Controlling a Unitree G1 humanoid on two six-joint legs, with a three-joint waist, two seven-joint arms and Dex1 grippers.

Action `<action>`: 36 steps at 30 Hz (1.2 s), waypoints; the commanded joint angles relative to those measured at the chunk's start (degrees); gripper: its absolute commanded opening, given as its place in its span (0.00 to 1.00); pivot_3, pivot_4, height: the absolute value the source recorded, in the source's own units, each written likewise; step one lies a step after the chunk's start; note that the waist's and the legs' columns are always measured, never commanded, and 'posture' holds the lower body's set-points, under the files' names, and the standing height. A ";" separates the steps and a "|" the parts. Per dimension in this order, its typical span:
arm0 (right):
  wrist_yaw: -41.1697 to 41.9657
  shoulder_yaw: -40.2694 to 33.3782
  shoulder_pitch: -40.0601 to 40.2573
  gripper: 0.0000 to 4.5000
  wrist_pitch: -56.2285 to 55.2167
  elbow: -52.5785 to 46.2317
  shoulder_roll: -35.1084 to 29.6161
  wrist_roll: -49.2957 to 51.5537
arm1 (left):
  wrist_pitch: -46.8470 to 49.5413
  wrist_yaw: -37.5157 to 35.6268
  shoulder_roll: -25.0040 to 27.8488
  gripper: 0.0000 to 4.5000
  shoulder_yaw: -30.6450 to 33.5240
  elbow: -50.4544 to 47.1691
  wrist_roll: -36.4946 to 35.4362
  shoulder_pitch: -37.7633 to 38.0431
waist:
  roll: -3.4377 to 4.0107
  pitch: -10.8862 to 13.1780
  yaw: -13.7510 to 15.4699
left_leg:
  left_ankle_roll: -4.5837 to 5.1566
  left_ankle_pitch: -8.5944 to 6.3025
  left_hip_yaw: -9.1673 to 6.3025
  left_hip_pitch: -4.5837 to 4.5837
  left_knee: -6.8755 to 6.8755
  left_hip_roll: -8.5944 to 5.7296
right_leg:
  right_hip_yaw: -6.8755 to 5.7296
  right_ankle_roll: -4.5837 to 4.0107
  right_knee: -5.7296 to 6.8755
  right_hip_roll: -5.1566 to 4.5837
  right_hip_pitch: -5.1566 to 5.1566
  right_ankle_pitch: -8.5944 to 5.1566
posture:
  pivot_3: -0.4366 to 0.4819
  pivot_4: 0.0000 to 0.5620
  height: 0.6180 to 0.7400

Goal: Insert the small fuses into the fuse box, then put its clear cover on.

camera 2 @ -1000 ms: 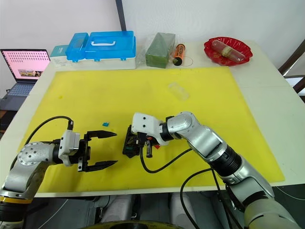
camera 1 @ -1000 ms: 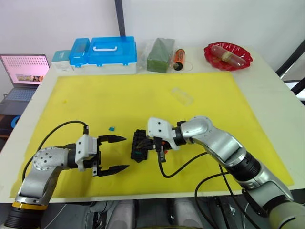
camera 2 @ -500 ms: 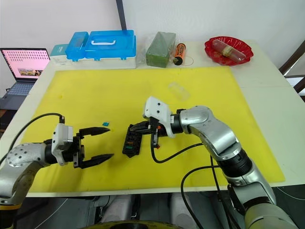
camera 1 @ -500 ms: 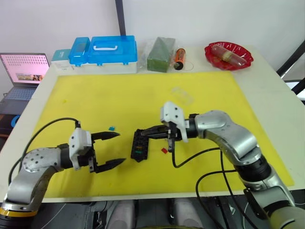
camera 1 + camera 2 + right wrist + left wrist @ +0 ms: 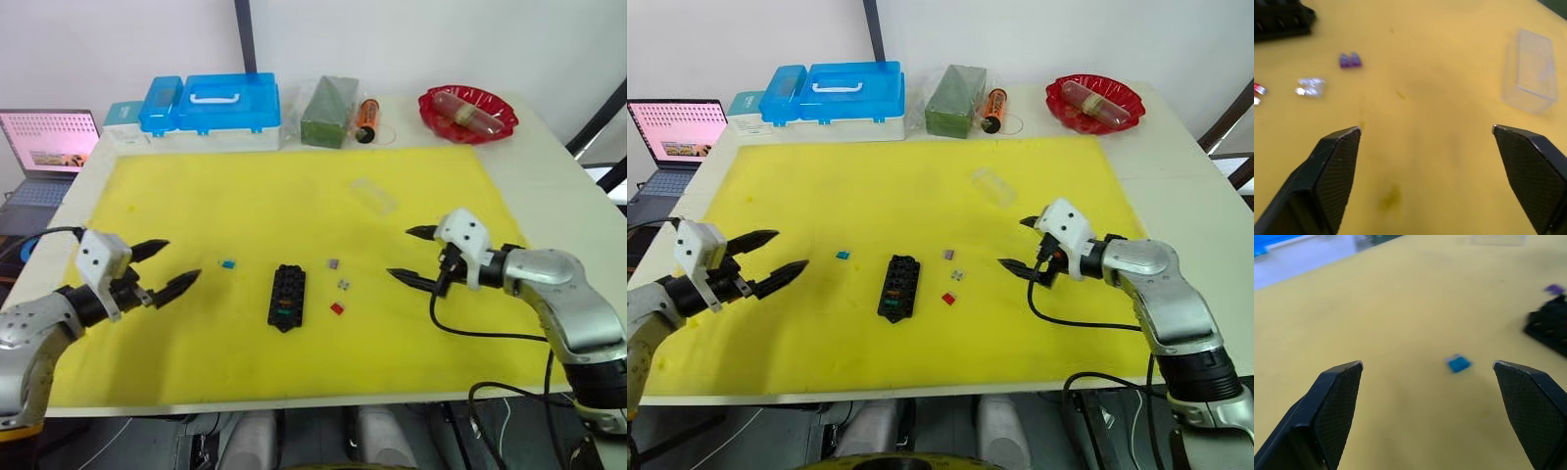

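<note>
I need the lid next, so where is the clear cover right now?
In the left eye view the clear cover lies on the yellow mat, on the robot's right, beyond the fuse box and nearer the green block.

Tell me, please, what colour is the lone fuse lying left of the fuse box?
Blue fuse, clearest in the left wrist view.

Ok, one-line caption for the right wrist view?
Open right gripper over the yellow mat, with purple fuse, grey fuse and clear cover ahead.
</note>
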 commanded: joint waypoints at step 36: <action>8.88 15.75 -18.86 1.00 2.27 -6.18 12.97 4.73 | 59.76 41.09 -2.07 1.00 13.05 20.25 -84.49 -11.05 | -0.29 0.16 0.38 | -0.05 -0.01 -0.31 0.00 0.00 0.06 | 0.04 0.30 0.31 -0.45 -0.10 0.13 | 0.48 0.27 1.00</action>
